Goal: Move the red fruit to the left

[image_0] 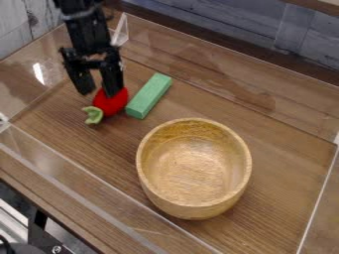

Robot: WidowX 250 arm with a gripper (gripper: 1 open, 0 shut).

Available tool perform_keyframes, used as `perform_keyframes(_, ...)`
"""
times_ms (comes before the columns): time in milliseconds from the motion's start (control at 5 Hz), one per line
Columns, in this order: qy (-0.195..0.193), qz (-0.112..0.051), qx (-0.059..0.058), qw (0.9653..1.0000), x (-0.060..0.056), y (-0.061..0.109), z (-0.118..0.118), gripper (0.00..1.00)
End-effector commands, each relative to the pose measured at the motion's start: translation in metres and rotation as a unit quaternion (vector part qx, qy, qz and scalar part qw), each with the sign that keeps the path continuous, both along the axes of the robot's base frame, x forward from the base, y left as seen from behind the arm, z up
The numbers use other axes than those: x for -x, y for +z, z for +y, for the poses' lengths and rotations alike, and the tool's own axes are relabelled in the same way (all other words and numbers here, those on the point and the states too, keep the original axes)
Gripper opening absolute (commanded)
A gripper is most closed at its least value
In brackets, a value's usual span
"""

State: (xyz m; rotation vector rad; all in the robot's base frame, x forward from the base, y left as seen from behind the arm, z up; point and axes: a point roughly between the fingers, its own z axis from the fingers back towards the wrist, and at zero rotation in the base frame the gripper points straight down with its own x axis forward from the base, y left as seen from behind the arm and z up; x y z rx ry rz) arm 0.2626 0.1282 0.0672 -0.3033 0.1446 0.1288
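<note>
Jaws (pixel 95 81) spread wide, empty, red fruit (pixel 106 101) on table just below them

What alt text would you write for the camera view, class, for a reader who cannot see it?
An open gripper hangs just above a red fruit lying on a wooden table. A green block lies right of the fruit, and a wooden bowl sits nearer the camera.

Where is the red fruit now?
In the camera view the red fruit lies on the table's left side, just left of the green block, below the open hand.
</note>
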Motion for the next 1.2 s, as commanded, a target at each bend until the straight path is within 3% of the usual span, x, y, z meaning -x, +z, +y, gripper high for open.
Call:
perform_keyframes(0,-0.01,-0.042,-0.017,0.9989,-0.001,0.046,0.01,1.0)
perform_keyframes(200,-0.023,-0.049,-0.015,0.9984,0.003,0.065,0.017,1.0)
perform_keyframes(600,0.003,-0.053,-0.018,0.9984,-0.01,0.074,-0.002,1.0)
perform_keyframes(1000,-0.048,-0.052,-0.016,0.9973,0.0,0.074,-0.011,1.0)
